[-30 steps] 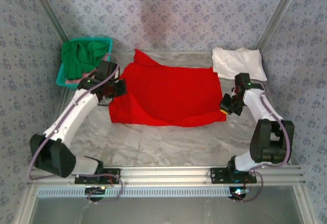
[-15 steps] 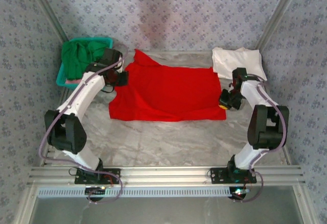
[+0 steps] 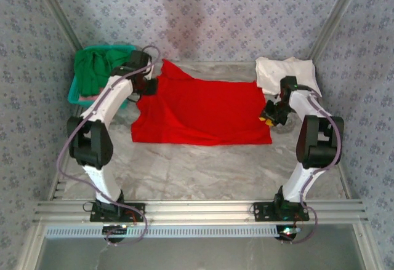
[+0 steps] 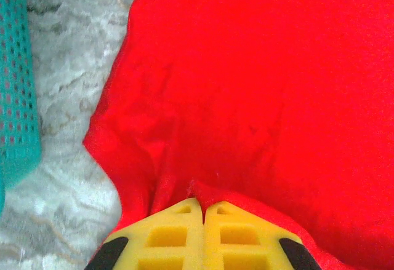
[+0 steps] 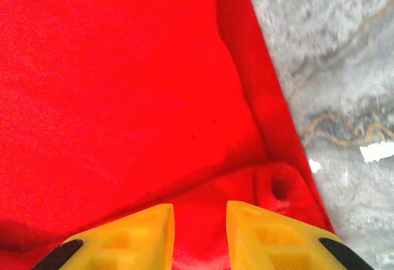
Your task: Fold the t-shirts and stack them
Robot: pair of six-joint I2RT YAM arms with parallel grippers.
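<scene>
Cloth: red t-shirt (image 3: 203,113) | edge pinched, hidden between left fingers (image 4: 172,236)

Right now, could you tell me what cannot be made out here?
- Top view: the left arm covers the teal basket's right side; what lies under the green t-shirt is hidden.
- Top view: the right arm hides the white t-shirt's near edge.
- Right wrist view: the bottom edge cuts off the right gripper's fingers; whether they touch the red t-shirt is unclear.

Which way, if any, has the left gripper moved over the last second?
Yes. The left gripper, shut on the red t-shirt, moved farther out: from level with the teal basket's near end to alongside its right wall.
</scene>
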